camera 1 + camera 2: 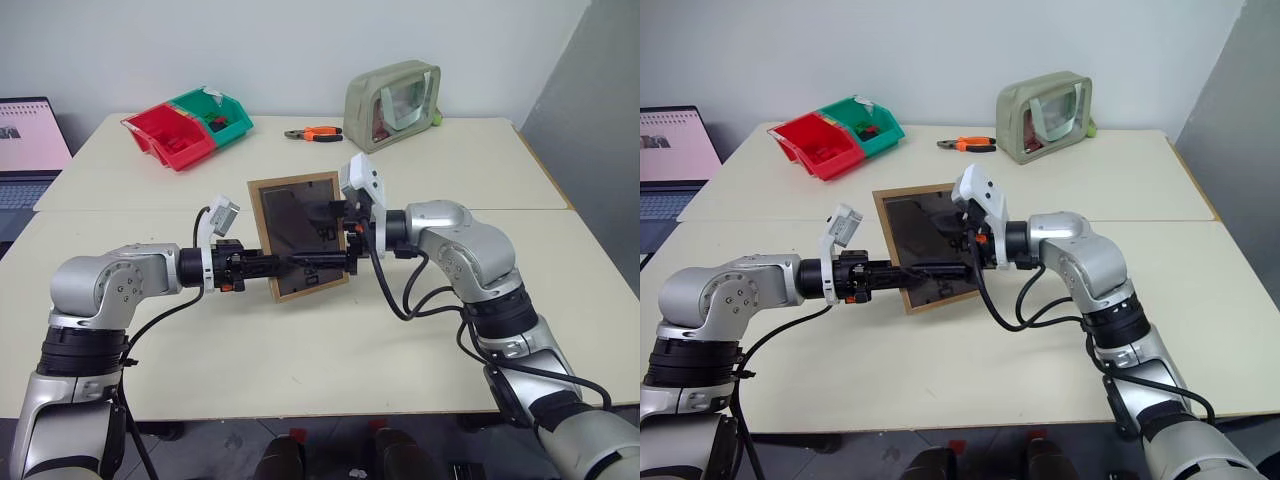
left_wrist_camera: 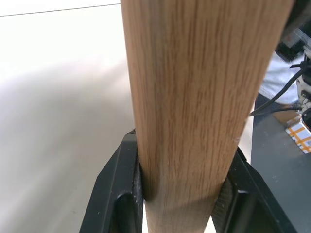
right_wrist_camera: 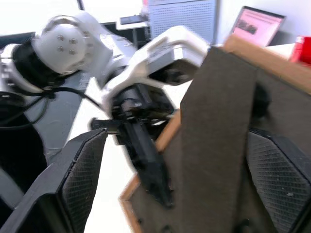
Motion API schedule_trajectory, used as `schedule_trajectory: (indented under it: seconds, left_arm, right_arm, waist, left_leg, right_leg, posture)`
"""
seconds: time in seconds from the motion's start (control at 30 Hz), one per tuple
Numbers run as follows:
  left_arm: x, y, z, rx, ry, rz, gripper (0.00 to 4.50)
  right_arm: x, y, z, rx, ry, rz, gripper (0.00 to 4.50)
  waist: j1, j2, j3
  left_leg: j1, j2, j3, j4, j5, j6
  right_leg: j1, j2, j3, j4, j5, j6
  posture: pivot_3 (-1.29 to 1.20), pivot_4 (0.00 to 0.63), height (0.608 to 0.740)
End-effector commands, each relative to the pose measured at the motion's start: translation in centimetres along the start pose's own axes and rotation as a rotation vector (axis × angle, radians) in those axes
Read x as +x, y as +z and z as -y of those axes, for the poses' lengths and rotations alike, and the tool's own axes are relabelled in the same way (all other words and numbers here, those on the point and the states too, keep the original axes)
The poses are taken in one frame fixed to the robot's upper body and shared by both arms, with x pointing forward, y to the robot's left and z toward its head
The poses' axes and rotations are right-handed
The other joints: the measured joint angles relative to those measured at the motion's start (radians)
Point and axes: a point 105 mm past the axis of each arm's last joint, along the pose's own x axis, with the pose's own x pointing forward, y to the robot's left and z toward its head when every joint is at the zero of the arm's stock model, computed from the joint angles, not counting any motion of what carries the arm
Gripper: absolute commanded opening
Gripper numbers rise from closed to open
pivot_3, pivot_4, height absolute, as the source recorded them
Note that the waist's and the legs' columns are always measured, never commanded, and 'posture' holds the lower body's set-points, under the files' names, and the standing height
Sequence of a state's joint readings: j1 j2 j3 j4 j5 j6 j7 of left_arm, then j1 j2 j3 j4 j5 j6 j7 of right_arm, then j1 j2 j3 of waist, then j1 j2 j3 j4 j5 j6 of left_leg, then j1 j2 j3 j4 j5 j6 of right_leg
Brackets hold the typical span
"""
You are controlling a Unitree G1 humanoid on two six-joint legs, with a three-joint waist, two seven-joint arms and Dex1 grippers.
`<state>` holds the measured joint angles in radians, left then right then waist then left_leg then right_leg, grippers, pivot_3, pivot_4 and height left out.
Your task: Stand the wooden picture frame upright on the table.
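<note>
Table: frame held; bins, pouch behind.

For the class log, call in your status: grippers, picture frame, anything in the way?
Left gripper shut on the wooden picture frame, held above the table. Right gripper open around the frame's fold-out stand. No obstruction beneath.

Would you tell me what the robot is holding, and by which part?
The left tool clamps the wooden picture frame by its wood edge; the right tool is open.

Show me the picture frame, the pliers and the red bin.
wooden picture frame (image 1: 300, 240): left eye view, its dark back.
pliers (image 1: 322, 131): left eye view, the orange handles.
red bin (image 1: 170, 137): left eye view, its inside.
</note>
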<state>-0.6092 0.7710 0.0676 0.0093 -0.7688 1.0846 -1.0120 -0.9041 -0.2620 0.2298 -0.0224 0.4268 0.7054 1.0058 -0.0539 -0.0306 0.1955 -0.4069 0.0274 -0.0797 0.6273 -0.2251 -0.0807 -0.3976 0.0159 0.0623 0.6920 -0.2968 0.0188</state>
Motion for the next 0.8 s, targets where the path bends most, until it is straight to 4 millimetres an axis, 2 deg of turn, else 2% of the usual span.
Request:
schedule_trajectory:
  seconds: [0.03,0.13,0.37,0.57,0.67,0.7,0.8]
  left_arm:
    - [-0.3,1.2,1.0,0.056,-0.03,0.026,1.28]
    - [-0.2,0.9,0.9,0.051,-0.031,0.019,1.28]
    - [-0.1,0.5,1.3,0.036,-0.054,0.006,1.28]
    - [-0.6,-0.8,2.1,-0.042,-0.1,-0.024,1.28]
    - [-1.0,-1.1,2.6,-0.119,-0.127,-0.027,1.28]
    - [-1.0,-1.5,3.1,-0.145,-0.149,-0.039,1.28]
    - [-0.8,-2.4,4.4,-0.177,-0.198,-0.08,1.28]
  right_arm:
    - [-1.3,1.1,-2.0,0.0,0.089,0.031,4.49]
    - [-2.2,0.8,-2.3,0.016,0.093,0.02,4.49]
    - [-5.0,0.4,-1.8,0.034,0.036,-0.022,4.49]
    - [-10.3,-1.6,0.5,-0.072,-0.172,-0.137,4.49]
    - [-11.6,-2.5,1.0,-0.349,-0.236,-0.187,4.49]
    - [-12.0,-3.2,1.6,-0.545,-0.271,-0.234,4.49]
    - [-12.5,-4.4,3.1,-0.915,-0.349,-0.275,4.49]
  waist:
    - [0.0,0.0,0.0]
    - [0.0,0.0,0.0]
    - [0.0,0.0,0.0]
    - [0.0,0.0,0.0]
    - [0.001,0.0,0.0]
    - [0.0,0.0,0.0]
    - [-0.006,-0.001,0.0]
  left_leg:
    - [-0.001,0.0,0.0,0.0,0.0,0.0]
    - [-0.007,0.0,0.0,0.002,0.0,0.0]
    - [-0.007,0.0,0.0,0.003,0.0,0.0]
    - [-0.008,-0.001,0.0,0.003,0.0,0.0]
    - [-0.008,-0.001,0.0,0.003,0.0,0.0]
    - [-0.008,-0.001,0.0,0.003,0.0,0.0]
    - [-0.007,-0.002,0.002,0.003,0.0,0.0]
  right_leg:
    - [-0.002,0.0,0.0,0.001,0.0,0.0]
    - [-0.009,0.0,0.0,0.005,0.0,0.0]
    - [-0.009,0.0,0.0,0.005,0.0,0.0]
    - [-0.009,0.0,0.0,0.005,0.0,0.0]
    - [-0.009,0.0,0.0,0.005,0.0,0.0]
    - [-0.009,0.0,0.0,0.005,0.0,0.0]
    - [-0.009,0.001,0.0,0.005,0.0,0.0]
  posture:
    - [0.0,0.15,0.74]
    - [0.0,0.15,0.74]
    - [0.0,0.15,0.74]
    - [0.0,0.15,0.74]
    - [0.0,0.15,0.74]
    - [0.0,0.15,0.74]
    - [0.0,0.15,0.74]
